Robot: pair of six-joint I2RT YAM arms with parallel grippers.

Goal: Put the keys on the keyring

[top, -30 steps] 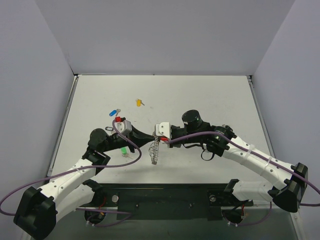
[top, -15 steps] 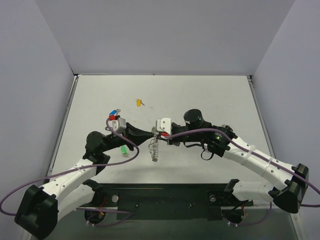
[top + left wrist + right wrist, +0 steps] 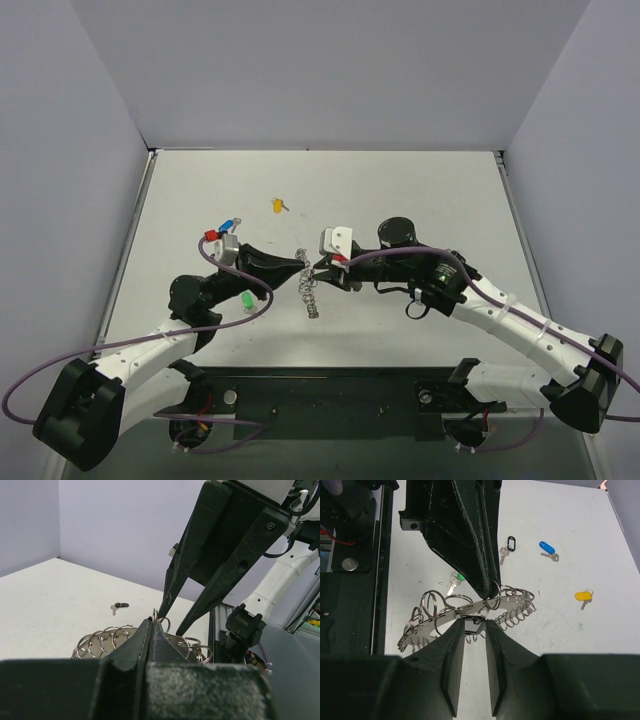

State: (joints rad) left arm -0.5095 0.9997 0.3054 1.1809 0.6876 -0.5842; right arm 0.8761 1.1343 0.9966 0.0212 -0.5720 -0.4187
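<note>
- The keyring (image 3: pixel 309 292) hangs clear of the table (image 3: pixel 430 190) between the two arms. It is a flat band crowded with small wire loops.
- The left gripper (image 3: pixel 152 626) is pinched fully closed on the band's upper edge and carries the whole ring.
- The right gripper (image 3: pixel 473 626) meets the band from the opposite side with its jaws a narrow way apart. Something small and dark sits between them. I cannot tell what it is, or whether the pads press it.
- The yellow key (image 3: pixel 583 596), the blue key (image 3: pixel 546 547), the green key (image 3: pixel 456 580) and a black-tagged key (image 3: pixel 510 544) lie on the table.
- The step in hand looks like the right arm working at a single loop.
- To do it well, the left grip should hold firm and motionless. The right jaws should work close beside that pinch, so the band cannot swing or twist.
- The loops sit tightly packed, so catching two at once is the likely slip.
</note>
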